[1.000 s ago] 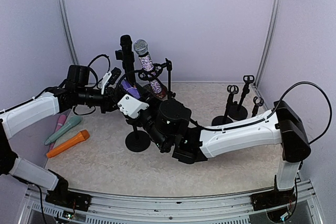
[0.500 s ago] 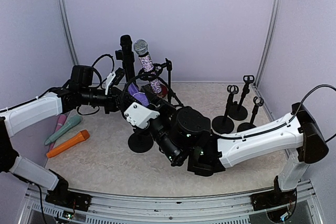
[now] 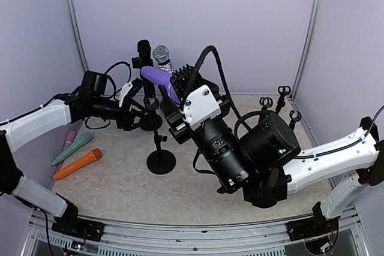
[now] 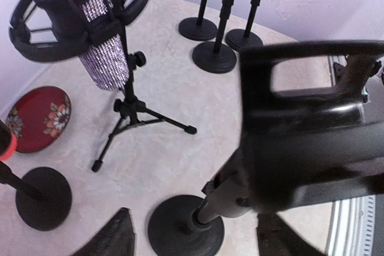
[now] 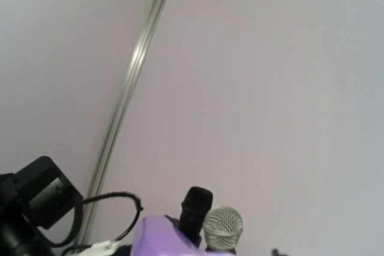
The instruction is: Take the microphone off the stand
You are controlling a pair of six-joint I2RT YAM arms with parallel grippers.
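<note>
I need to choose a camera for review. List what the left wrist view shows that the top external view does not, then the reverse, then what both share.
Only left wrist: the round red floral dish and black tripod legs. Only top external: the purple handheld microphone held up in the right end effector, plus the orange microphone and teal microphone lying flat at far left. Both: the silver glitter-covered microphone, three empty black clip stands and the black round-base stand.

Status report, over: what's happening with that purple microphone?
Left tool open by the bare stand. Right tool shut on purple microphone, held above it. Sparkly microphone close behind.
</note>
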